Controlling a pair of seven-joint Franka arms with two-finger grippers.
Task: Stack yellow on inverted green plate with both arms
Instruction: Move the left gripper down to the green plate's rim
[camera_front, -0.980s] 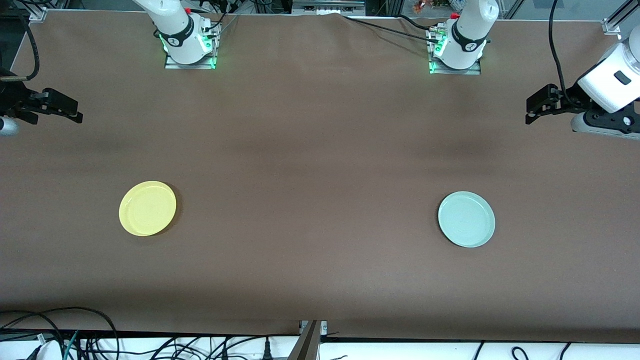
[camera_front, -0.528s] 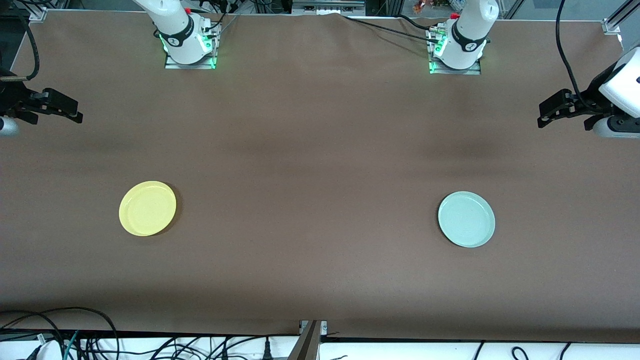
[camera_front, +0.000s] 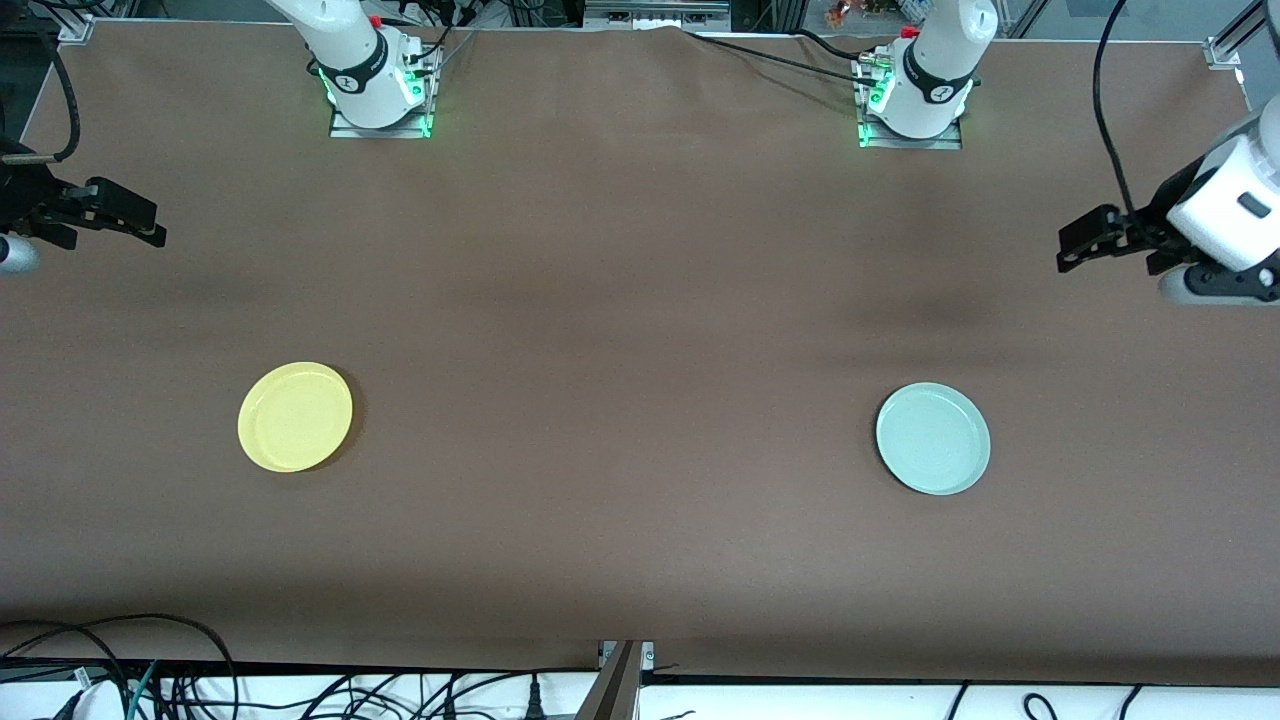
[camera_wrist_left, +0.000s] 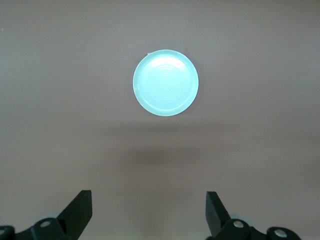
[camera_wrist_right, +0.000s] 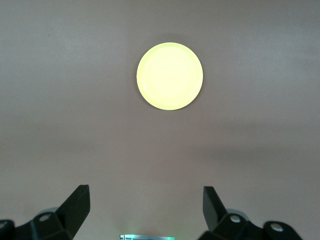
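Front view: the yellow plate (camera_front: 295, 416) lies rim up on the brown table (camera_front: 620, 330), toward the right arm's end. The green plate (camera_front: 933, 438) lies rim up toward the left arm's end, well apart from the yellow one. The left gripper (camera_front: 1075, 245) hangs in the air over the table's edge at its own end, holding nothing. The right gripper (camera_front: 140, 222) hangs likewise over the edge at its end, also holding nothing.

Left wrist view: the left gripper (camera_wrist_left: 149, 212) has its fingers (camera_wrist_left: 80, 207) spread wide with nothing between them; the green plate (camera_wrist_left: 165, 83) lies below, untouched.

Right wrist view: the right gripper (camera_wrist_right: 146, 206) is spread wide too; the yellow plate (camera_wrist_right: 170, 76) lies below, clear of it.
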